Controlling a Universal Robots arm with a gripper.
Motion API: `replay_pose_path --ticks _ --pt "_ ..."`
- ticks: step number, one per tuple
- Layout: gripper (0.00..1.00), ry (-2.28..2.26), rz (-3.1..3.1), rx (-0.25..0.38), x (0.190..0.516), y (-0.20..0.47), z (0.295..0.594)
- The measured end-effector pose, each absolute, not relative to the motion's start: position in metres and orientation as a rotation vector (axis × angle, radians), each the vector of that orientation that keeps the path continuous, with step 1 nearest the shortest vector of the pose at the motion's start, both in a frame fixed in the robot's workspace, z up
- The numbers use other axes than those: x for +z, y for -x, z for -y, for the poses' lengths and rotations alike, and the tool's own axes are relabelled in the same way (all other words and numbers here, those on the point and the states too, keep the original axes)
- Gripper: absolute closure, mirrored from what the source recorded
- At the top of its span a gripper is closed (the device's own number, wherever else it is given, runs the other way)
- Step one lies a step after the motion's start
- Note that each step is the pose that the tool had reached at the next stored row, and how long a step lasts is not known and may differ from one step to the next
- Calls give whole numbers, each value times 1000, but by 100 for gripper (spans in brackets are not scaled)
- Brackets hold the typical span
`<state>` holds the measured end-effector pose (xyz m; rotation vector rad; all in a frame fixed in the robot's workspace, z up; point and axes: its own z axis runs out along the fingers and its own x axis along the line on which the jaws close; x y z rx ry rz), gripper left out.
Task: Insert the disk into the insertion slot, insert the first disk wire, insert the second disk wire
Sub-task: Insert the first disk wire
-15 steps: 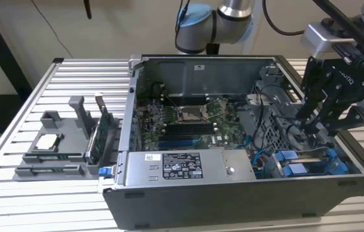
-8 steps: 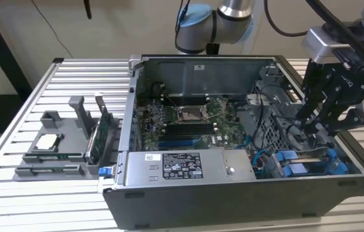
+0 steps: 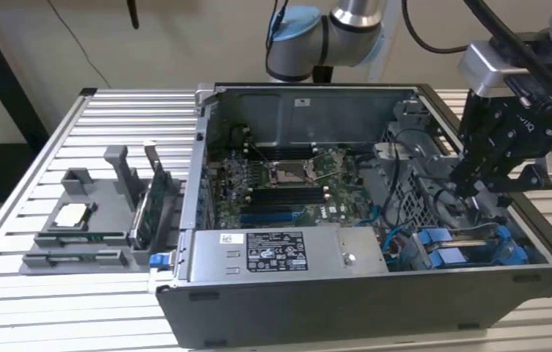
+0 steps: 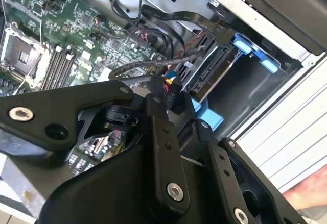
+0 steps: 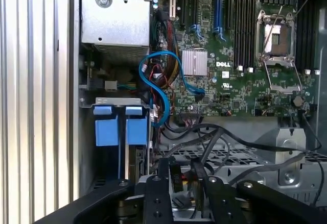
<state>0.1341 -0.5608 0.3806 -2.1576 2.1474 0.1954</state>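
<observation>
disk [image 3: 450, 255] looks seated in insertion slot [image 4: 254, 50], lower right of exterior view. gripper [image 3: 476, 187] just above it, clamped on a disk wire plug [image 4: 171, 94], apparently not mated. other wire's state unclear.

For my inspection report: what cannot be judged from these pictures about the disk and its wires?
Ends of black wires: second wrist view, the gripper covers them.
Insertion slot floor: exterior view, the case wall hides it.
Disk body: first wrist view, blue carrier and gripper cover it.
</observation>
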Motion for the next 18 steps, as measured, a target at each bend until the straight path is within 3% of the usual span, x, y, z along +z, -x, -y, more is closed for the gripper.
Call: replay_pose_path --ticks 5,18 --pt "80 2158 -2147 195 381 -134 561" --pt "81 2158 -2147 193 370 -134 563"
